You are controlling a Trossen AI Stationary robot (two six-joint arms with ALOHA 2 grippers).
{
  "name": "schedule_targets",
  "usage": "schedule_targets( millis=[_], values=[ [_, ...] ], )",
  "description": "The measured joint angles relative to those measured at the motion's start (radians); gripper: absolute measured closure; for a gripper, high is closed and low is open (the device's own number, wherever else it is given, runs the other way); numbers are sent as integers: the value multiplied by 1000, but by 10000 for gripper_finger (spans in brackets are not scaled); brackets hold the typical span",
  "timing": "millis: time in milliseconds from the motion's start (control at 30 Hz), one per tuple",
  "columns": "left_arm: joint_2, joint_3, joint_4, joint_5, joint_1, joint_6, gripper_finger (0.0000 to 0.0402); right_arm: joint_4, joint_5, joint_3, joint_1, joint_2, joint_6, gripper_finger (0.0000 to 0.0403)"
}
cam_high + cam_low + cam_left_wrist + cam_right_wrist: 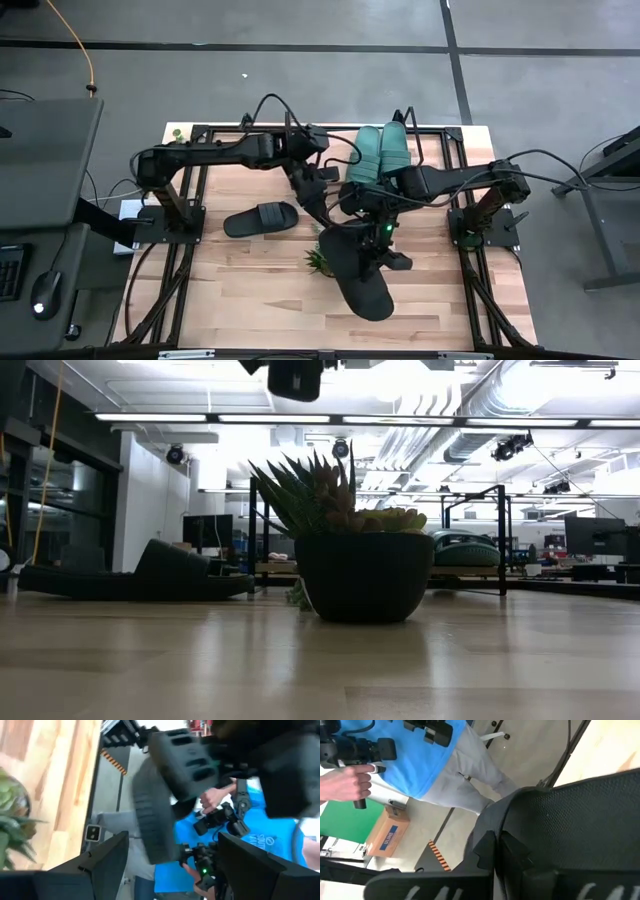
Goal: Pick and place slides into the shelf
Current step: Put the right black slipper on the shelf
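— Left pincer [325, 205] hangs near the middle of the worktop [250, 290], fingers [100, 865] spread wide, holding nothing?

— Yes. Left of it one black slide [261, 218] lies flat on the wood. Just in front, the potted plant [318, 262] stands.

— And the right pincer [372, 240]?

— Clamped on the other black slide [360, 270], lifted over the worktop's front (sole filling its wrist view).

— The teal slides [380, 155]?

— Side by side on the shelf [440, 135] at the back. A person [420, 765] in blue stands beyond.
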Motion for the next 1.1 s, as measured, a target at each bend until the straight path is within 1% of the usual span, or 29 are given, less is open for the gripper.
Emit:
schedule_targets(
  millis=[133,300,433,633,800,933,1100],
  values=[
    [9,3,11,7,0,-6,117,-10,9,15,1,3,0,403],
    [25,2,11,26,0,-9,117,-50,11,94,1,46,-31,403],
    [23,2,13,39,0,-15,117,-141,12,205,0,114,-93,403],
    [23,2,5,81,-13,-8,117,-379,37,426,-4,246,-204,403],
    [23,2,-38,102,-36,31,117,-437,54,552,-11,288,-231,403],
    [23,2,-94,90,-54,76,117,-424,61,552,-37,272,-210,403],
    [23,2,-105,62,-54,89,117,-462,62,548,-48,278,-218,403]
  ],
)
